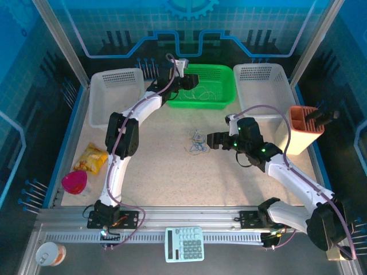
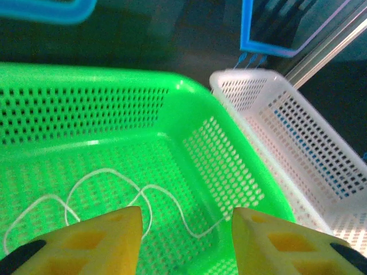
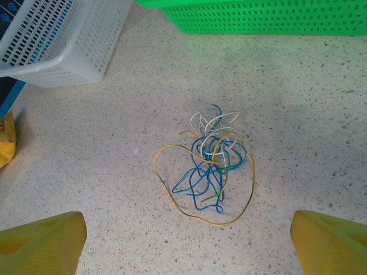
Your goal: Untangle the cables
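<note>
A small tangle of yellow, blue and white cables lies on the speckled table. My right gripper is open just short of it, nothing between its yellow fingers; from above it sits right of the tangle. One whitish cable lies in curly loops on the floor of the green basket. My left gripper hovers open over that basket, holding nothing.
White baskets stand at the back left and back right. An orange holder is at the right, a yellow snack bag and a pink bowl at the left. A calculator lies on the front rail.
</note>
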Motion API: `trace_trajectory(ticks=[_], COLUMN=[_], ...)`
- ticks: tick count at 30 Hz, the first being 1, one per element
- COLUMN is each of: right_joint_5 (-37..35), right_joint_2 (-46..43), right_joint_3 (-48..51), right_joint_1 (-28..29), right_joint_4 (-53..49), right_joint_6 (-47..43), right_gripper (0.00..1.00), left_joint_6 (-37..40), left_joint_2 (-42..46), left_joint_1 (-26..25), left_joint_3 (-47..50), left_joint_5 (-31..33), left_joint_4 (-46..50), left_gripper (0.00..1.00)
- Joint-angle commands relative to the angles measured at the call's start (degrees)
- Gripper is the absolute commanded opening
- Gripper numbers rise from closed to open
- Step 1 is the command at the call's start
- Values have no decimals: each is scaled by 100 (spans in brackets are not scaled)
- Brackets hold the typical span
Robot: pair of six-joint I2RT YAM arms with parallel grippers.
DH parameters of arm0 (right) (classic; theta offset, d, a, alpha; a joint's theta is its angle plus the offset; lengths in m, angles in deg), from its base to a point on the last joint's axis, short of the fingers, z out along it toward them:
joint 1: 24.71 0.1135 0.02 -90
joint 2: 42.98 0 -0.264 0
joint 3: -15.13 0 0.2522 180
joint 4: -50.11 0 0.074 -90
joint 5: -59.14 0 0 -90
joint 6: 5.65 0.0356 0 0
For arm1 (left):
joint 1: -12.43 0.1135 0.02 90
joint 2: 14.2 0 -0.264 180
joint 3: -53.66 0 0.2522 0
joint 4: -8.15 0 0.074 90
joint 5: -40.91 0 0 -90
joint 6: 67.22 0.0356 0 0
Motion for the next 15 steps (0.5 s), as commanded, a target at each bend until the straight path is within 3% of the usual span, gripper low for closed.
trace_trajectory(ticks=[1,15], right_joint_5=[-55,-163], right_joint_2=[-80,988], right_joint_3=[28,-95], right_joint_1=[56,69], right_joint_4=[30,90], right_joint_6=[37,309], right_gripper=[92,87], left_joint_6=[89,-557], left_joint_2=[377,2908], left_joint_1=[39,9], left_joint_3=[356,2523], left_joint_5=[-247,-504], left_joint_4=[52,-728], left_gripper=[52,85])
